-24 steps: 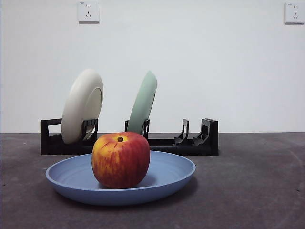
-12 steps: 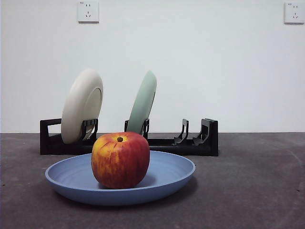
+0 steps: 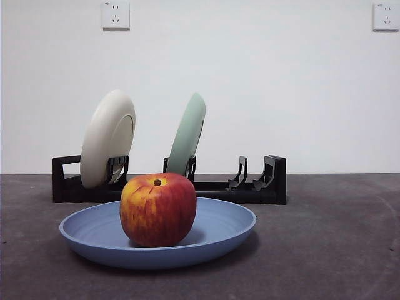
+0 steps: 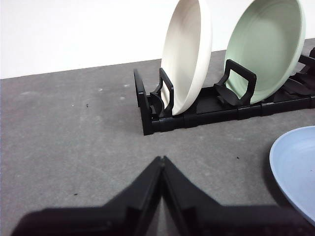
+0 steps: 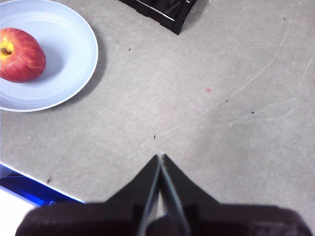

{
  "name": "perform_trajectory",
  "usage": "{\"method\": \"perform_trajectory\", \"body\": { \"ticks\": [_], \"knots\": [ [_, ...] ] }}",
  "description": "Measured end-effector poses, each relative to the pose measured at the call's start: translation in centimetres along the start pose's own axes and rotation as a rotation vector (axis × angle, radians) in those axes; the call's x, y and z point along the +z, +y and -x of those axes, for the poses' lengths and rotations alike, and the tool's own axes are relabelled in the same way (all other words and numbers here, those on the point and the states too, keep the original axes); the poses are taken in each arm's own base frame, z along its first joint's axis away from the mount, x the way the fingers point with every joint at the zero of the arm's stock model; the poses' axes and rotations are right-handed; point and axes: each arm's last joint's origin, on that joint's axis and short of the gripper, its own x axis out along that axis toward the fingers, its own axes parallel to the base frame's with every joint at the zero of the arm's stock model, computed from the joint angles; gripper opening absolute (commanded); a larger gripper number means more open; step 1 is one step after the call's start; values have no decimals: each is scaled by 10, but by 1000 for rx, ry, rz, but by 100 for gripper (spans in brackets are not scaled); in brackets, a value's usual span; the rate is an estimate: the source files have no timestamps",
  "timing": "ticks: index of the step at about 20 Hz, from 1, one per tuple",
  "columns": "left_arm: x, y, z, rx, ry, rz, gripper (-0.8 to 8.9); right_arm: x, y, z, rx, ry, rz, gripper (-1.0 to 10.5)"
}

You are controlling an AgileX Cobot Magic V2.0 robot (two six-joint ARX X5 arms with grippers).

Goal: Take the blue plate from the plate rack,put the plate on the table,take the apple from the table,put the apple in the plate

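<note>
The blue plate (image 3: 219, 232) lies flat on the dark grey table (image 3: 337, 250) in front of the black plate rack (image 3: 269, 187). The red apple (image 3: 158, 209) sits in the plate, near its middle. The right wrist view shows the apple (image 5: 20, 54) in the plate (image 5: 69, 59) from above, well away from my right gripper (image 5: 160, 157), which is shut and empty over bare table. My left gripper (image 4: 161, 160) is shut and empty, short of the rack's end (image 4: 142, 110); the plate's edge (image 4: 295, 167) shows at one side.
A cream-white plate (image 3: 107, 139) and a pale green plate (image 3: 187, 134) stand upright in the rack. The rack's right-hand slots hold nothing. A blue and white edge (image 5: 19, 184) shows past the table's edge in the right wrist view. A white wall with two sockets stands behind.
</note>
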Motion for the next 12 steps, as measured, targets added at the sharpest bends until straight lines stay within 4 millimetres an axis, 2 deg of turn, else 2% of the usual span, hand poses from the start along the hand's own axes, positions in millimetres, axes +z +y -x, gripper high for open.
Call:
{"method": "perform_trajectory", "body": {
  "ticks": [6,8,10,12],
  "knots": [
    [0,0,0,0,0,0,-3,0,0,0,-12,-3,22,1],
    [0,0,0,0,0,0,-3,0,-7,2,-87,-38,33,1],
    [0,0,0,0,0,0,-3,3,-21,4,-219,-133,-71,1],
    [0,0,0,0,0,0,-3,-1,-35,-4,-283,-266,-228,1]
  ]
}}
